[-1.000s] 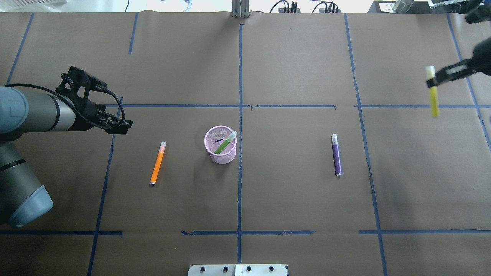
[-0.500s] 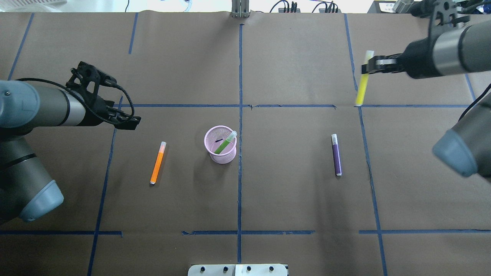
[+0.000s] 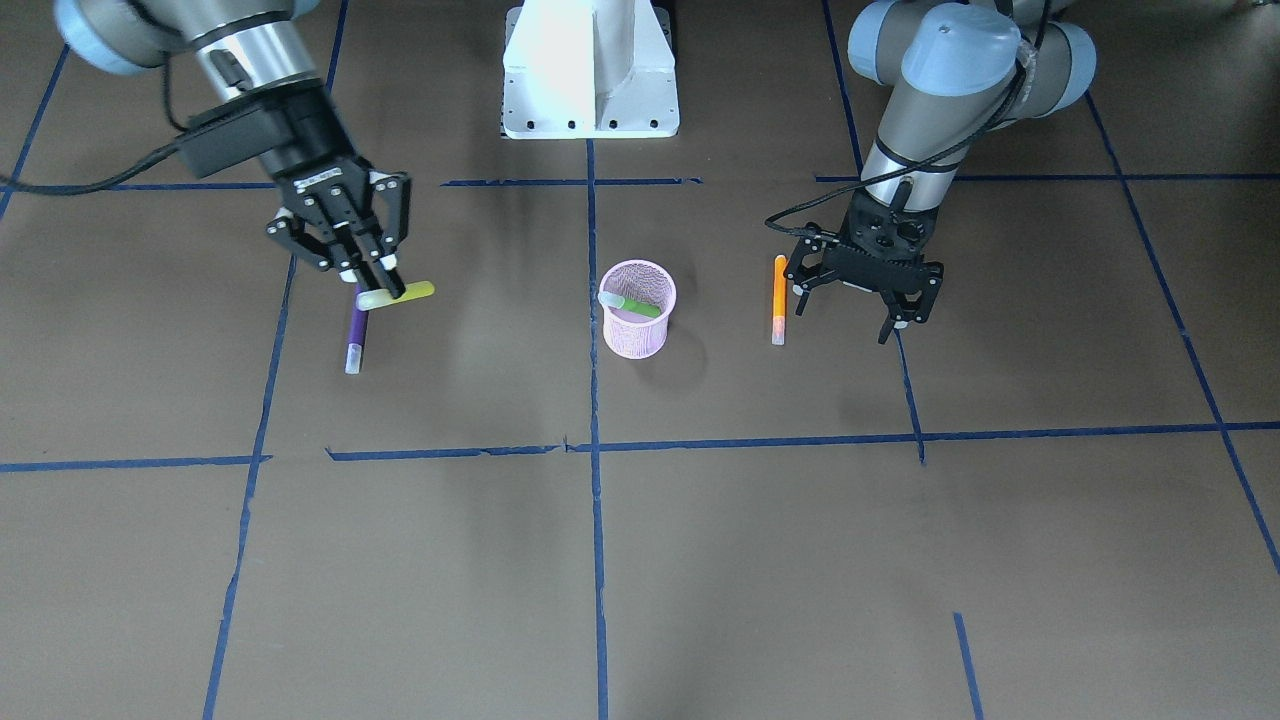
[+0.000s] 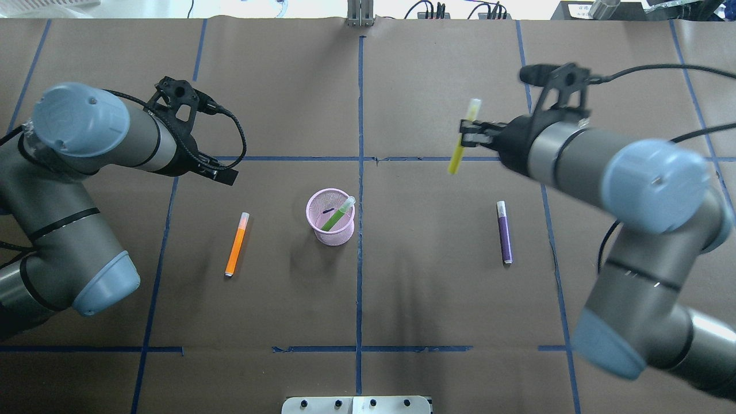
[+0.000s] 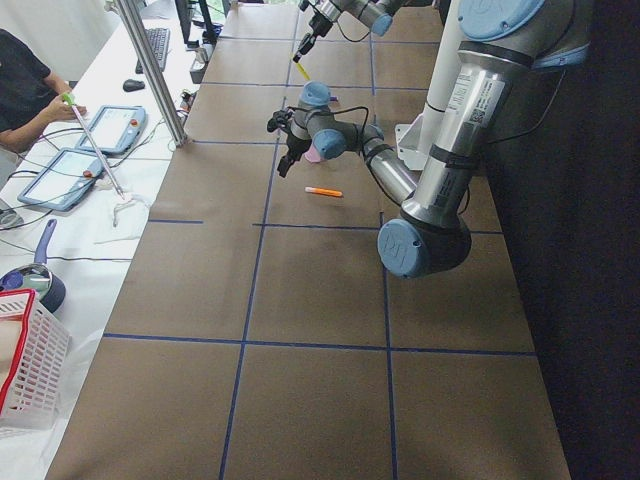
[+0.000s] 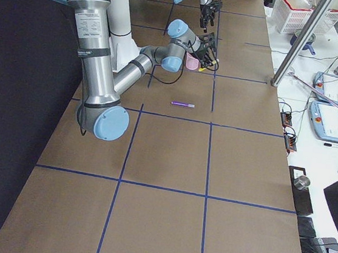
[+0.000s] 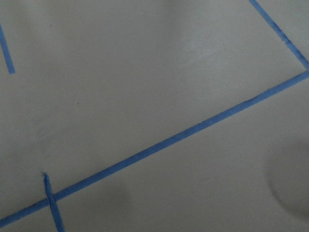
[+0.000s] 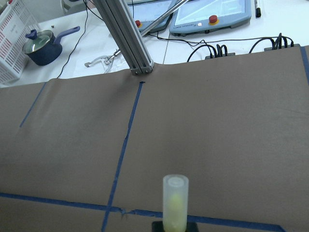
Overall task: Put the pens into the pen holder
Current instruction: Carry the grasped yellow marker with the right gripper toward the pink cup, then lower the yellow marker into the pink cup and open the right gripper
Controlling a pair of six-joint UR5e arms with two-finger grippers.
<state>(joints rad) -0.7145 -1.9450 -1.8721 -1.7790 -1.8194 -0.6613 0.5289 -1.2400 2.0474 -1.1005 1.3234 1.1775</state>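
Observation:
The pink mesh pen holder (image 4: 330, 225) (image 3: 637, 325) stands near the table's middle with the green pen (image 4: 338, 214) (image 3: 634, 304) leaning inside it. The orange pen (image 4: 236, 245) (image 3: 779, 298) lies to its left, the purple pen (image 4: 504, 232) (image 3: 355, 337) to its right. My right gripper (image 4: 464, 131) (image 3: 372, 287) is shut on a yellow pen (image 4: 457, 152) (image 3: 408, 292) near its pale cap (image 8: 175, 200), held in the air beyond the purple pen. My left gripper (image 3: 842, 320) (image 4: 226, 176) is open and empty, just beside the orange pen.
The white robot base (image 3: 590, 75) stands at the near edge. An aluminium post (image 4: 360, 14) and cables (image 4: 454, 10) stand at the far edge. Blue tape lines (image 4: 360, 115) cross the brown table cover. An operator's desk with tablets (image 5: 90, 150) lies beyond.
My right arm has swept in from the far right towards the middle, carrying the yellow pen. My left arm has moved right, closer to the orange pen. The pens on the table have not moved.

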